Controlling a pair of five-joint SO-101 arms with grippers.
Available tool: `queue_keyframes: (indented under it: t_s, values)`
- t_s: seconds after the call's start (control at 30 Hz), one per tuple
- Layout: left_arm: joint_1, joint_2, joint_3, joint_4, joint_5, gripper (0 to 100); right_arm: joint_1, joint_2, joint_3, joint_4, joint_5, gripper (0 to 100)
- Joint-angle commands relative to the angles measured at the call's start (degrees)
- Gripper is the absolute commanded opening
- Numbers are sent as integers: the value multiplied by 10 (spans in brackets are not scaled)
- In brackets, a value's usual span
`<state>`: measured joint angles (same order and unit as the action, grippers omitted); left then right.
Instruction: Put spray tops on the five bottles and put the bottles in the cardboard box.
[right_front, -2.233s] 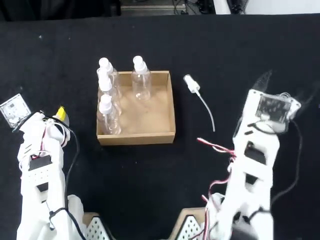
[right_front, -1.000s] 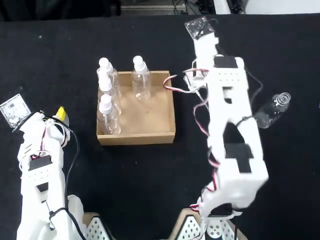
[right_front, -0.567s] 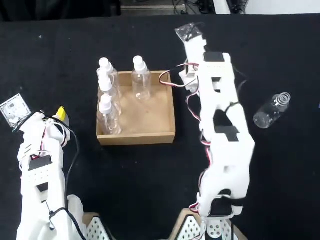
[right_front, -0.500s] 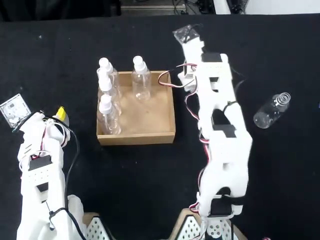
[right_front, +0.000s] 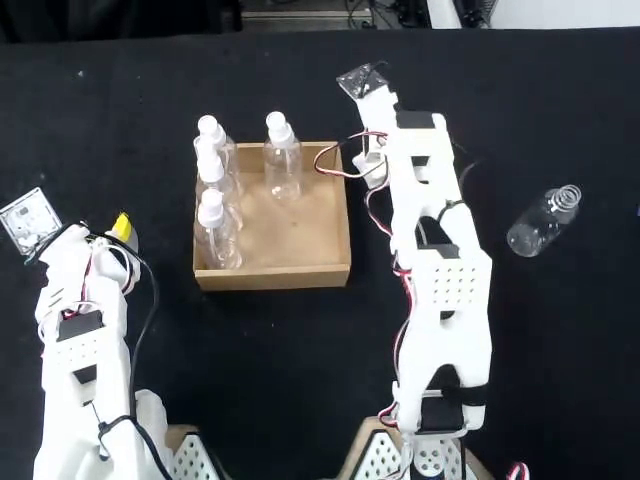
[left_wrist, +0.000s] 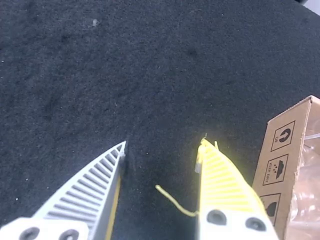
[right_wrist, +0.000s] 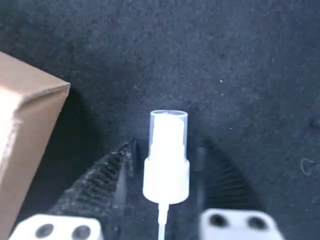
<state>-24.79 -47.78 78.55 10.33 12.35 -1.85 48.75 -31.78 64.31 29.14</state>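
Observation:
A white spray top (right_wrist: 167, 160) with a clear cap lies on the black table between the fingers of my right gripper (right_wrist: 162, 167). The gripper is open, with a small gap on each side of the top. In the high view that gripper (right_front: 375, 170) sits just right of the cardboard box (right_front: 272, 276). Several clear bottles (right_front: 216, 215) with spray tops stand in the box, along its left side and far edge. One bare bottle (right_front: 540, 222) stands upright at the right. My left gripper (left_wrist: 162, 150) is open over bare table left of the box.
The right arm (right_front: 440, 290) stretches from the near edge up past the box's right side. The box's corner (right_wrist: 30, 95) is close beside the right gripper, and its printed wall (left_wrist: 282, 147) is near the left gripper. A loose yellow thread (left_wrist: 172, 202) hangs between the left fingers.
The right arm has swung from the right side of the table over to the spray top beside the box, uncovering the bare bottle. The left arm has not moved.

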Motion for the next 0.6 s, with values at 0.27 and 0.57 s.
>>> queue_keyframes:
  t_s: [0.27,0.57]
  values:
    - [7,-6,-5,-13,-4,202,53,-7,-221,179,9,11]
    - [7,-6,-5,-13,-4,202,87,-8,-494,341,4,11]
